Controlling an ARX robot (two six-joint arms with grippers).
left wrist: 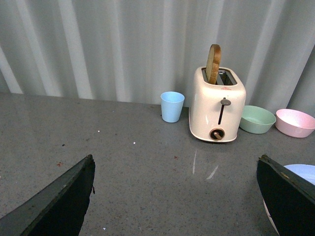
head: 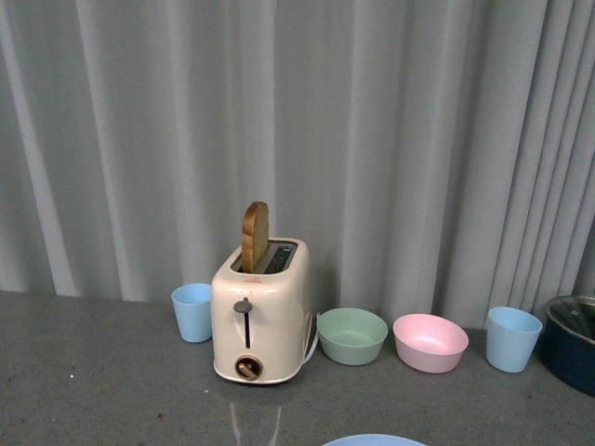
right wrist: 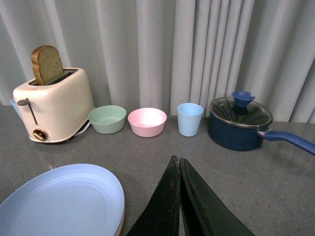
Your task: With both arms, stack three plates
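A pale pleated curtain (head: 390, 139) closes off the back of the scene, and a grey speckled table (head: 93, 381) runs up to it. Only the right wrist view shows the light blue plate (right wrist: 61, 201) nearly whole, lying on top of another whose pinkish rim (right wrist: 120, 223) peeks out beneath it; whether a third lies under those cannot be told. The front view catches just a sliver of blue at the near edge (head: 374, 440), before the toaster (head: 260, 316).

That same wrist view alone takes in the whole dark blue lidded pot (right wrist: 240, 123) (the front view crops it at the side). The toaster holds a slice of bread (head: 255, 235). A green bowl (head: 351, 335), a pink bowl (head: 429, 342) and two blue cups (head: 192, 311) (head: 512, 338) stand along the curtain.

The right gripper (right wrist: 180, 206) has its fingers pressed together, holding nothing, just beside the stack. The left gripper (left wrist: 174, 201) stands spread wide over bare table.
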